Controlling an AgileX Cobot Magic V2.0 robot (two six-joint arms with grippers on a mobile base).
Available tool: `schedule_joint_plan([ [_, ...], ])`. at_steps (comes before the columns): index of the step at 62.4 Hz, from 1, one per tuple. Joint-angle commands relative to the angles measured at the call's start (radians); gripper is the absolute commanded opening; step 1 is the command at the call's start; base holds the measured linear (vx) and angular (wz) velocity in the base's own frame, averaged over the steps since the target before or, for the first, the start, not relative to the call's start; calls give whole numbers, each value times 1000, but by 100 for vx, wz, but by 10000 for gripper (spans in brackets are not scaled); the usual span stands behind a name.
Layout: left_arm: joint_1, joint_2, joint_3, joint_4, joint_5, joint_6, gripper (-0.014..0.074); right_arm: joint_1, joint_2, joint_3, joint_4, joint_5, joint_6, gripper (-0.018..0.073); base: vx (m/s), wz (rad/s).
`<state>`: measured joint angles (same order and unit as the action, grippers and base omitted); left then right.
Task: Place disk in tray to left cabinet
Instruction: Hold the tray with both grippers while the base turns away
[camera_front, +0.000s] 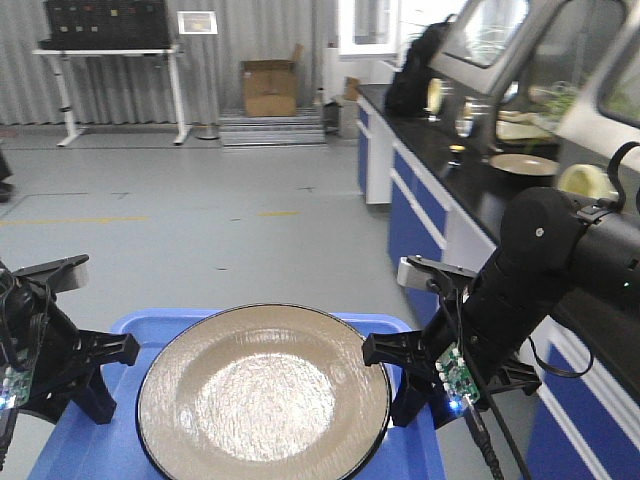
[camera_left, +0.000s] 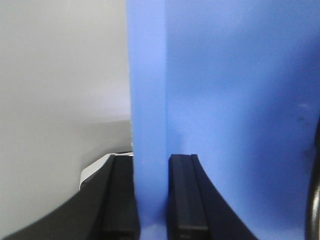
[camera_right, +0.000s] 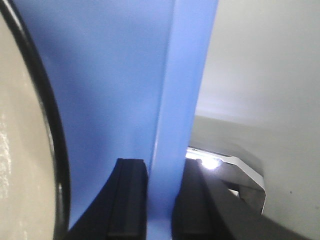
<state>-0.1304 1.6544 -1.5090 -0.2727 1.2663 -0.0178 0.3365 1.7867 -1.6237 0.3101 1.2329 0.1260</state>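
The tan disk with a thin black rim lies flat in the blue tray, held above the floor. My left gripper is shut on the tray's left rim; its black fingers pinch the rim from both sides. My right gripper is shut on the tray's right rim, its fingers on either side. The disk's edge shows at the left of the right wrist view. The cabinet is in view on the right.
A black-topped counter with blue cabinets runs along the right, with a metal glovebox above it and plates on top. A cardboard box and a white desk stand far back. Grey floor lies ahead.
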Motion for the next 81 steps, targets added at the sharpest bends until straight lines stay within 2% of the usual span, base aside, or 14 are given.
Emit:
schedule_joint_plan([
  [1,-6,-50,-38,-53,-14,-1,0,2,-60,-39,38,-9,-23,-1,30,45],
  [38,-6,-50,-38,-53,-14,-1,0,2,-60,-39,40,-9,-23,-1,42,29],
  [81,-6,-50,-38,-53,-14,-1,0,3,-60,-39,45,-10,-23,-1,58,4],
])
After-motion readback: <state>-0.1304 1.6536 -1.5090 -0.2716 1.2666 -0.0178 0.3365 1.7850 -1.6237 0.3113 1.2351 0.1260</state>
